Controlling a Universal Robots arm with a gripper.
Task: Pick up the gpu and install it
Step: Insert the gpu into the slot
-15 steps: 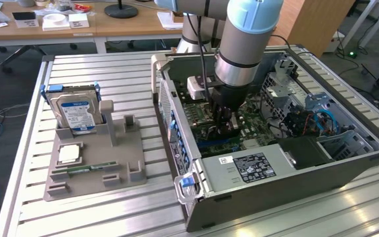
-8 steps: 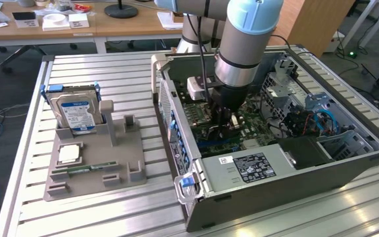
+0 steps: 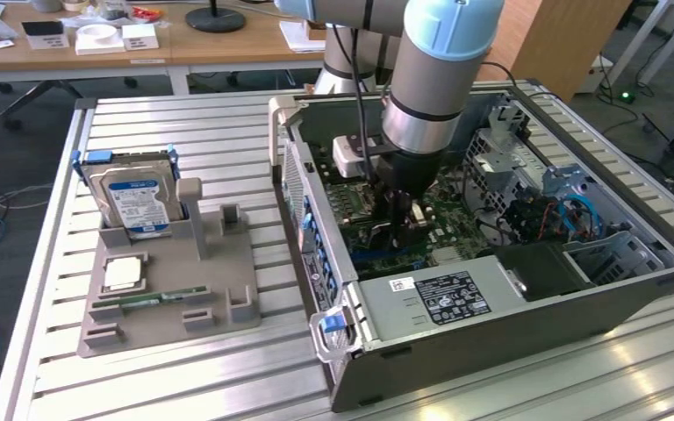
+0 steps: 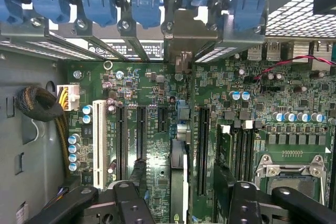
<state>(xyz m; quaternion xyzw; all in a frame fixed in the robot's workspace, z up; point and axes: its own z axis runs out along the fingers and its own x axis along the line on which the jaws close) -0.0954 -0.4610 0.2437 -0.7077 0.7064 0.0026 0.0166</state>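
Observation:
The gpu stands on edge in a motherboard slot, seen edge-on as a thin dark card. Its silver end bracket sits against the case's rear slot wall. My gripper is open, with one black finger on each side of the card and a gap showing between each finger and the card. In the exterior view, the gripper reaches straight down into the open computer case, low over the green motherboard; the arm hides the card there.
A grey holder tray stands at the exterior view's left with a silver hard drive, a CPU and a RAM stick. Blue slot latches, the CPU socket, the power supply and cables crowd the case.

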